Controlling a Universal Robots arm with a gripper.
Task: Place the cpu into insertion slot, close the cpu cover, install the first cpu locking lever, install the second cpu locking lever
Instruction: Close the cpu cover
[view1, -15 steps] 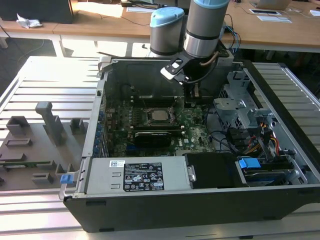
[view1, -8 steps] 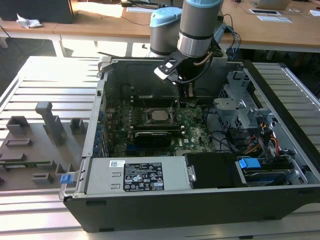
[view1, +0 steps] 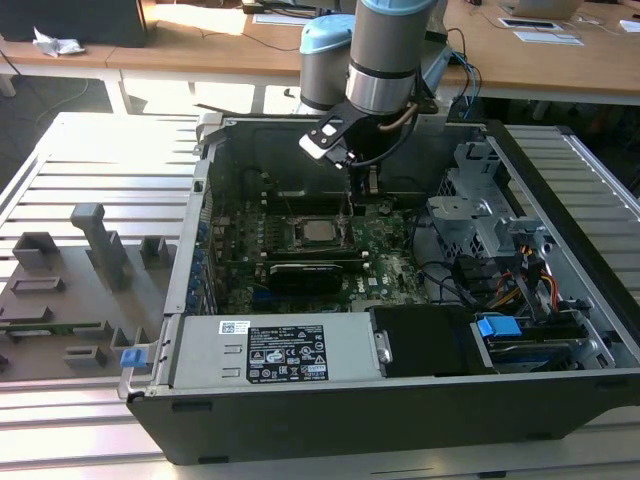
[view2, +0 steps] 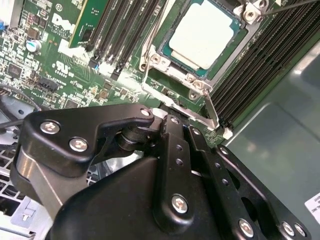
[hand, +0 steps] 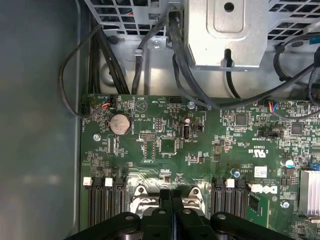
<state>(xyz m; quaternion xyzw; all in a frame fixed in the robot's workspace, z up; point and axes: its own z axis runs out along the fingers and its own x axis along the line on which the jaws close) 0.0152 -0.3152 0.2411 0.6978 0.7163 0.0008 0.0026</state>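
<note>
The cpu (view2: 202, 34) shows its silvery top and sits in the insertion slot (view1: 296, 233) on the green motherboard; it also appears in the exterior view as the cpu (view1: 320, 232). The cpu cover (view2: 175, 71) stands open beside the chip. A thin wire locking lever (view2: 148, 50) runs along one side of the socket, and the raised cover stands along the adjacent side. My gripper (view2: 170, 120) is shut, its black tips right at that raised cover beside the socket. Both the first wrist view, gripper (hand: 171, 195), and the exterior view, gripper (view1: 352, 208), show the same.
Black memory slots (view2: 260, 65) flank the socket on both sides. A black card (view1: 315, 272) lies in front of the socket. Cables (hand: 180, 55), a metal drive cage (view1: 480, 215) and the case walls (view1: 190, 230) hem in the board. The power supply (view1: 275, 350) fills the near side.
</note>
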